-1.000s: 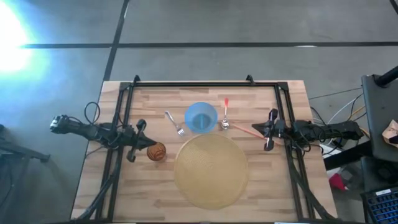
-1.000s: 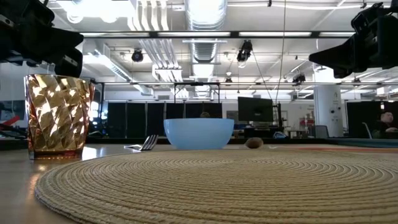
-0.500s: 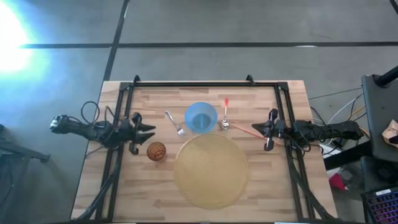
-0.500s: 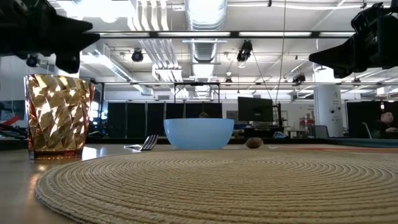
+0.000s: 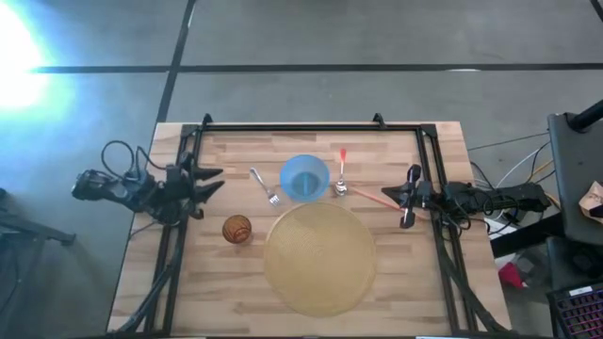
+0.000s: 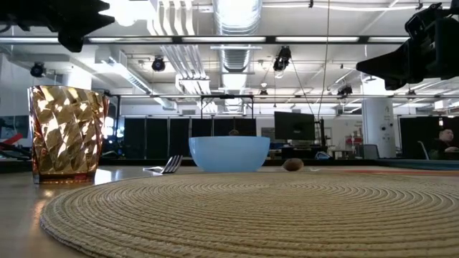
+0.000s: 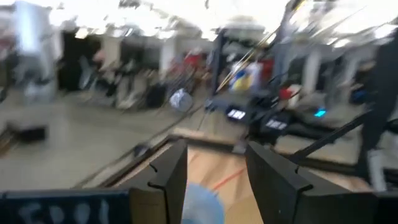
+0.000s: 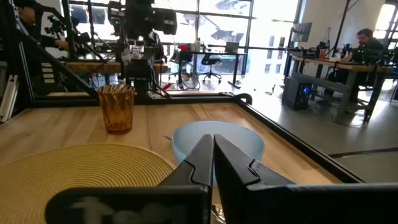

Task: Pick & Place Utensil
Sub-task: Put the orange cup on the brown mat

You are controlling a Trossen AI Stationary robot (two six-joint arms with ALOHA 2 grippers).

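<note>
A silver fork [image 5: 266, 186] lies left of the blue bowl [image 5: 304, 178]. A spoon with a red handle [image 5: 341, 174] lies right of the bowl, and a second red-handled utensil [image 5: 369, 197] lies slanting beside it. An amber cup [image 5: 236, 229] stands upright on the wood, left of the round woven placemat [image 5: 320, 257]. My left gripper [image 5: 215, 180] hangs open above the table's left side, apart from the cup and to its far left. My right gripper [image 5: 409, 200] waits shut at the right side, its fingers [image 8: 213, 155] pointing toward the bowl [image 8: 217, 140].
Black frame rails [image 5: 292, 127] run along the table's far, left and right sides. In the low view the cup [image 6: 67, 133], fork [image 6: 171, 164] and bowl [image 6: 229, 153] stand behind the placemat [image 6: 244, 215]. A person sits in the room beyond the table [image 8: 367, 46].
My left gripper has opened, clear of the amber cup. It has then drawn back toward the table's left and far edges and risen. The cup stays upright where it was set, left of the placemat.
</note>
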